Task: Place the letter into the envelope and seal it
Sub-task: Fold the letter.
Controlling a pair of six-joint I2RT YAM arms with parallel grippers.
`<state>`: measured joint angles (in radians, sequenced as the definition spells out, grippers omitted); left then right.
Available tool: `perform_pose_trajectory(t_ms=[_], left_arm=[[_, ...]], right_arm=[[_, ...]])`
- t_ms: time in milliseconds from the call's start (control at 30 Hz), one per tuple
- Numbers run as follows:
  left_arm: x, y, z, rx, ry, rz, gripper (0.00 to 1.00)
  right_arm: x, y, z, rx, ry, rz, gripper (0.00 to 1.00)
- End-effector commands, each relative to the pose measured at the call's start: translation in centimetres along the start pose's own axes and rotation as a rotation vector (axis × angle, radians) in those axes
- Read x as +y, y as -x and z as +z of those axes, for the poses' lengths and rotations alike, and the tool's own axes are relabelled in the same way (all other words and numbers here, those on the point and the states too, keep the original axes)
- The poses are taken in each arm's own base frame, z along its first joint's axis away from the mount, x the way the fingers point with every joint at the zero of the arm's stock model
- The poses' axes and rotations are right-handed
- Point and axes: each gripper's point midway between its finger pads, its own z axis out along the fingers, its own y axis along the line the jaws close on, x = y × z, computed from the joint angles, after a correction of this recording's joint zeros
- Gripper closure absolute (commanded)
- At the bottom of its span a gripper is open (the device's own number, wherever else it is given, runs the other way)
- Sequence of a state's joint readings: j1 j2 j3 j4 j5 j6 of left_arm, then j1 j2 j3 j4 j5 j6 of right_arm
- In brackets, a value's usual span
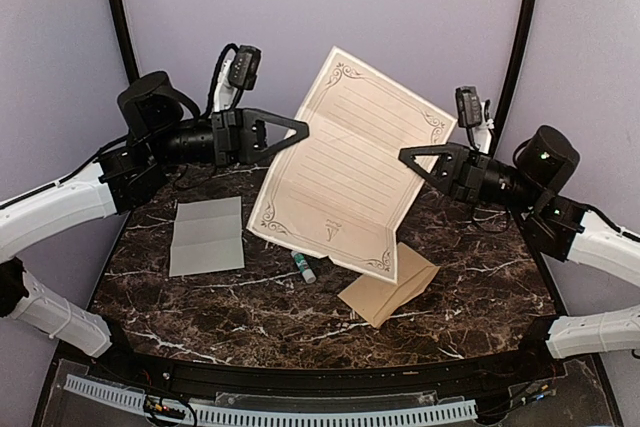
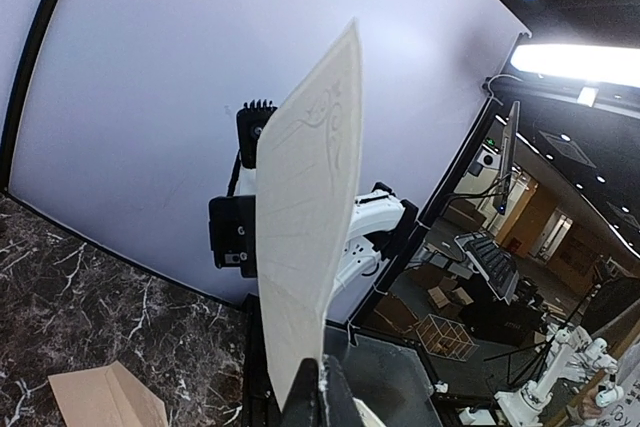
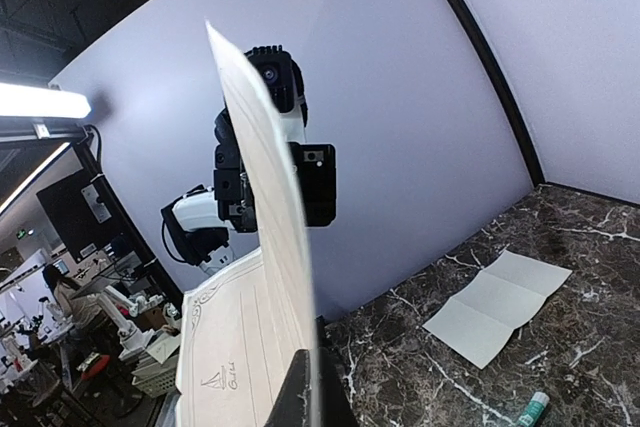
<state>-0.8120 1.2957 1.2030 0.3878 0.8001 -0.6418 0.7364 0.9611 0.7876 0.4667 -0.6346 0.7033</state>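
Both grippers hold a large cream lined sheet (image 1: pixel 345 162) with an ornate border upright in the air over the table's middle. My left gripper (image 1: pixel 305 129) is shut on its left edge, also seen in the left wrist view (image 2: pixel 322 387). My right gripper (image 1: pixel 403 155) is shut on its right edge, also seen in the right wrist view (image 3: pixel 315 377). The letter (image 1: pixel 207 235), white paper creased into panels, lies flat on the table at the left and shows in the right wrist view (image 3: pixel 497 305). The tan envelope (image 1: pixel 390 287) lies on the table below the sheet, right of centre.
A small glue stick (image 1: pixel 304 267) lies on the dark marble table (image 1: pixel 470 307) between the letter and the envelope. Black frame posts (image 1: pixel 118 7) stand at the back corners. A white perforated rail (image 1: pixel 300 415) runs along the near edge.
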Motion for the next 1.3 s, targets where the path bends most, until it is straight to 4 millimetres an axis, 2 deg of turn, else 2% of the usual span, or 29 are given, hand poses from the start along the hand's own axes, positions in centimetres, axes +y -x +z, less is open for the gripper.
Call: perform_pose_trajectory(t_ms=[0,100,133,300,400,500,767,900,1067,1200,1267], left_arm=[[0.0,0.0,-0.1,-0.010,0.015,0.023,1.00],[0.6,-0.1,-0.2,-0.013,0.046,0.014,1.00],[0.8,-0.1,-0.2,-0.013,0.054,0.016,1.00],[1.9,-0.2,-0.6,-0.001,0.130,0.017,1.00],[1.9,-0.2,-1.0,0.002,0.148,0.032,1.00],[2.4,-0.8,-1.5,0.028,0.166,0.032,1.00],[2.8,-3.3,-2.2,0.120,0.181,0.031,1.00],[2.6,-4.4,-2.3,0.164,0.158,0.018,1.00],[1.9,-5.3,-2.2,0.201,0.107,0.004,1.00],[1.7,-5.9,-1.9,0.231,0.069,-0.021,1.00],[1.8,-6.1,-1.8,0.241,0.056,-0.032,1.00]], right_arm=[[-0.7,1.0,-0.4,-0.051,-0.079,-0.020,1.00],[-1.2,1.0,-0.6,-0.059,-0.113,-0.028,1.00],[-1.2,1.0,-0.7,-0.057,-0.120,-0.033,0.97],[-1.1,1.3,-1.6,-0.073,-0.157,-0.052,0.47],[-1.7,1.5,-2.6,-0.080,-0.230,-0.060,0.29],[-2.0,1.9,-3.6,-0.081,-0.286,-0.073,0.19],[-1.9,4.0,-5.8,-0.095,-0.336,-0.109,0.05],[-1.6,4.3,-5.5,-0.070,-0.301,-0.110,0.01],[-1.8,2.8,-3.9,0.029,-0.220,-0.086,0.01],[-3.1,0.1,-2.8,0.158,-0.245,-0.055,0.01],[-2.8,-0.8,-2.1,0.203,-0.228,-0.054,0.01]])
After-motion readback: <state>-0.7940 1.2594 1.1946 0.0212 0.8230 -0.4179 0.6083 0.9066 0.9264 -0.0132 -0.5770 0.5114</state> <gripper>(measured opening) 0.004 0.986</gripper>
